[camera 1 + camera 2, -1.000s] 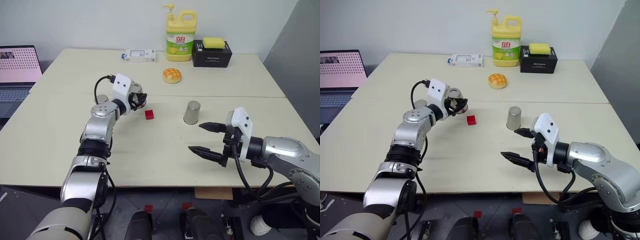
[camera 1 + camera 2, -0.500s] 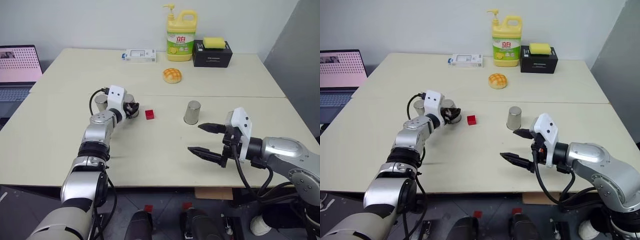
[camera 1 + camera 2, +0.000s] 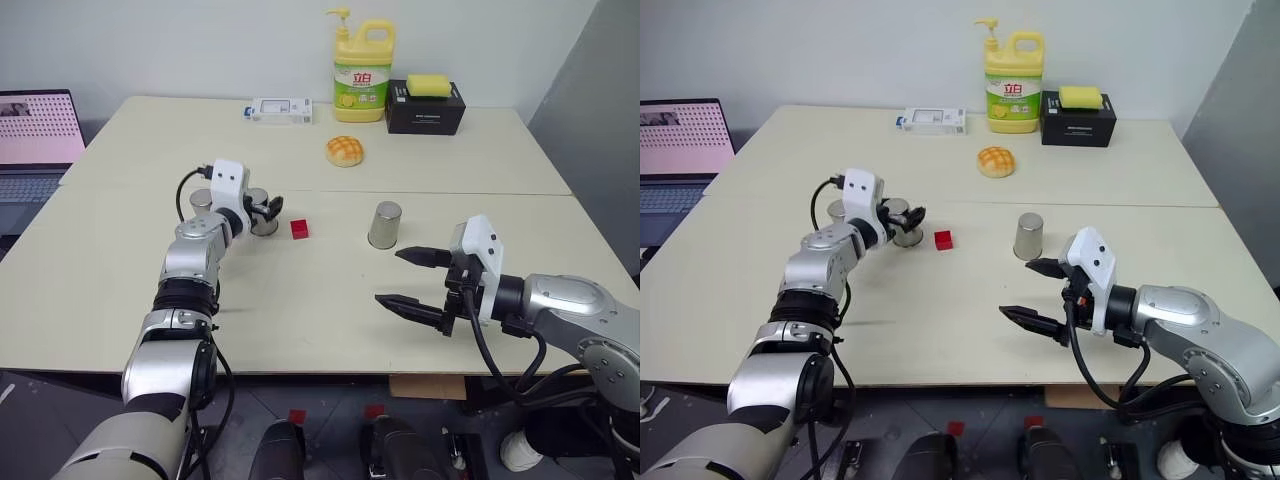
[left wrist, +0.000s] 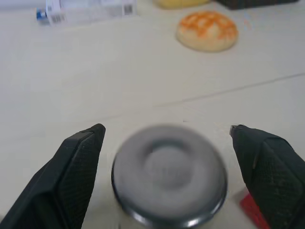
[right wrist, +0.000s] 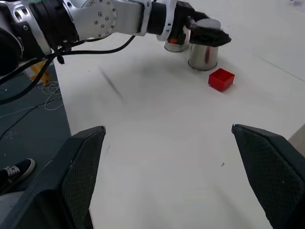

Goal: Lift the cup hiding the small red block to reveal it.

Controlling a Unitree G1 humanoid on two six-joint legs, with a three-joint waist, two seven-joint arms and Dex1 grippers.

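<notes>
While the left pincer is standing wide around the cup, that cup is sitting upside down on the worktop just beside the small red block. Being thin, smooth metal, it is probably light and slippery, best gripped mid-wall. The right pincer is hanging open, empty.

Behind the bun on the counter stands a yellow dish-soap bottle, flanked by a black box bearing a yellow sponge.
</notes>
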